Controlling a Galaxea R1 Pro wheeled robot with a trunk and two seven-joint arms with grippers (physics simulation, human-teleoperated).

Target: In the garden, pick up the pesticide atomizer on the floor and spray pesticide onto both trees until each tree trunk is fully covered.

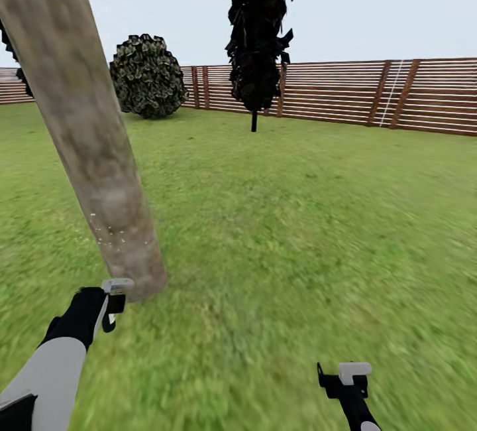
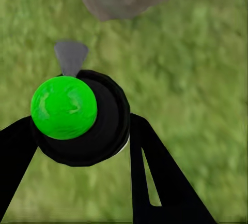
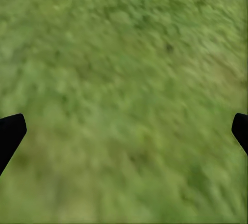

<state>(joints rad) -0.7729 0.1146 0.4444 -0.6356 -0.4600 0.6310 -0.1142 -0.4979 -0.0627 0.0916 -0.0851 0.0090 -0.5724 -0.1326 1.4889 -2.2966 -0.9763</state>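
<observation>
beside the tree trunk, left gripper clamping pesticide atomizer; right gripper spread over open grass

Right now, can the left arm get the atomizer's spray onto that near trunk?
Probably yes. The left gripper holds the atomizer close beside the base of the tree trunk, with only grass between them. White specks already dot the lower bark.

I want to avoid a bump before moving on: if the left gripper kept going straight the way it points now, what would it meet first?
Probably the tree trunk. The left gripper, shut on the pesticide atomizer, sits right beside the trunk's base, which shows ahead past the nozzle in its wrist view. Depth is unclear, and it might meet the grass first.
</observation>
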